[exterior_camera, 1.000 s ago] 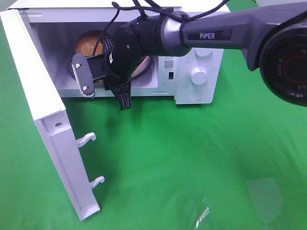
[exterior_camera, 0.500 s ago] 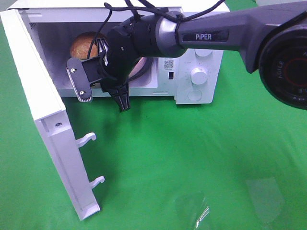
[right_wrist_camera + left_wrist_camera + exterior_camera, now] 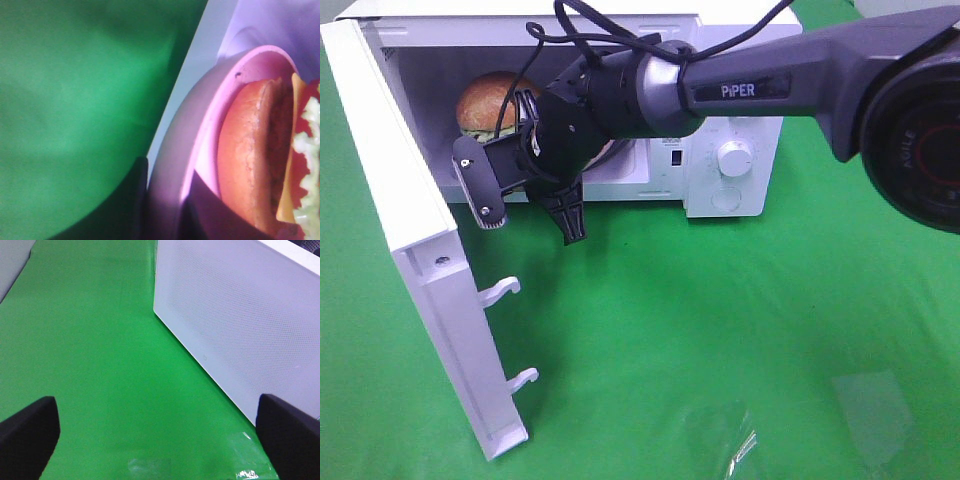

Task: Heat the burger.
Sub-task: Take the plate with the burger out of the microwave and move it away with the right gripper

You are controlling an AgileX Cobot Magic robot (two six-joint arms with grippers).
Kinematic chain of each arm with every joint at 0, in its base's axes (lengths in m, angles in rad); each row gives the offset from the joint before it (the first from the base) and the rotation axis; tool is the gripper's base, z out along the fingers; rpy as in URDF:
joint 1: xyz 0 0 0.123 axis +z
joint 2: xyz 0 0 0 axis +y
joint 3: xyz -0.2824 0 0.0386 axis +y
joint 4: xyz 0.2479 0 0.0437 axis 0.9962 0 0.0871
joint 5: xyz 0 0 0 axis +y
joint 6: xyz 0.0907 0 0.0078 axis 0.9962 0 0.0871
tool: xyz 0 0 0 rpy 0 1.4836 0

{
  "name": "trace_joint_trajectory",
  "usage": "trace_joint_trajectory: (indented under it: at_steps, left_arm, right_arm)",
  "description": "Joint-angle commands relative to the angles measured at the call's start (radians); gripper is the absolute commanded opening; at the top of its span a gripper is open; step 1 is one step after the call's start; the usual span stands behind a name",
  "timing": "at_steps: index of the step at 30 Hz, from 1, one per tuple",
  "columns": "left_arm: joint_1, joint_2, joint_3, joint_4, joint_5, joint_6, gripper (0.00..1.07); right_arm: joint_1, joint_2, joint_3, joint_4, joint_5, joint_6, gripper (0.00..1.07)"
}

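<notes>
The burger (image 3: 488, 100) is sitting inside the open microwave (image 3: 720, 150), toward the left of its cavity, standing upright with its stack axis vertical and the glossy domed bun on top. In the right wrist view the burger (image 3: 260, 150) is resting on a pink plate (image 3: 200, 145), with cheese, tomato and lettuce showing along its edge. The right gripper (image 3: 165, 210) is reaching in from the right across the cavity mouth, its dark fingers (image 3: 135, 200) pinching the plate's near rim between them, one on each side of the lip. The right arm's wrist and its cables are covering much of the opening in the high view, hiding part of the plate and of the burger.

The microwave door (image 3: 420, 260) is hanging wide open on the left, swung toward the near side. The control dial (image 3: 735, 157) is sitting on the right panel. Green cloth (image 3: 720, 330) is covering the table.

The left gripper (image 3: 160, 435) is hovering over the cloth beside the perforated white microwave wall (image 3: 240, 325), its jaws spread wide and holding nothing.
</notes>
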Motion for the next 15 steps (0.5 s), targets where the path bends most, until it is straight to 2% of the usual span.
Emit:
trace_joint_trajectory:
  at_steps: [1,7,12,15]
  left_arm:
    - [0.000,-0.015,0.001,-0.002,-0.012,-0.001,1.00]
    - [0.000,-0.015,0.001,-0.002,-0.012,-0.001,1.00]
    - [0.000,-0.015,0.001,-0.002,-0.012,-0.001,1.00]
    - [0.000,-0.015,0.001,-0.002,-0.012,-0.001,1.00]
  right_arm:
    - [0.003,-0.026,0.040,0.008,-0.039,-0.013,0.00]
    - [0.003,-0.072,0.156,0.050,-0.220,-0.016,0.00]
    - [0.003,-0.078,0.190,0.054,-0.258,-0.032,0.00]
    - [0.003,-0.078,0.219,0.117,-0.306,-0.065,0.00]
